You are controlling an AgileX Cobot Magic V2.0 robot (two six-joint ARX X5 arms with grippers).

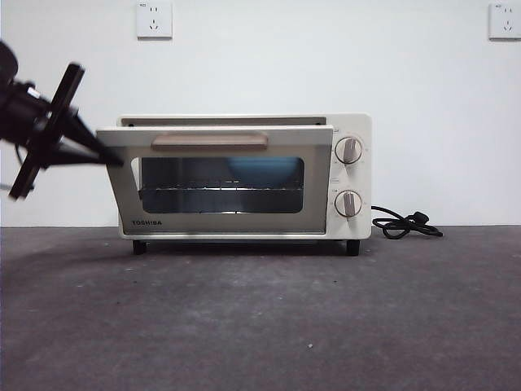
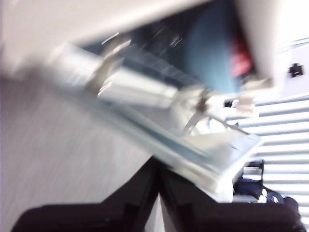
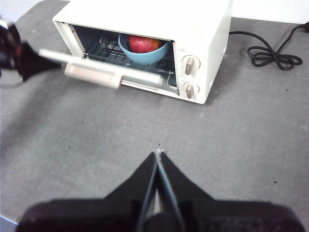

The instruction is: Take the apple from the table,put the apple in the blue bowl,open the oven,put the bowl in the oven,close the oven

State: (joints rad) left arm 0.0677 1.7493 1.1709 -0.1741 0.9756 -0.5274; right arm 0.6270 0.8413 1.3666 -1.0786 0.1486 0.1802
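The cream oven (image 1: 356,126) stands at the back of the table (image 1: 260,326), its glass door (image 1: 216,183) tilted partly open. Inside on the rack sits the blue bowl (image 3: 145,57) holding the red apple (image 3: 144,44); through the glass only the bowl (image 1: 264,171) shows. My left gripper (image 1: 110,156) comes in from the left, shut, its tip against the door's left corner. In the blurred left wrist view its jaws (image 2: 158,171) meet right under the door's edge. My right gripper (image 3: 158,155) hangs shut over bare table well in front of the oven, holding nothing.
The beige bar handle (image 1: 209,141) runs across the door's top edge. Two knobs (image 1: 348,151) sit on the oven's right panel. A coiled black cord (image 1: 404,224) lies on the table to the oven's right. A white wall with sockets stands behind.
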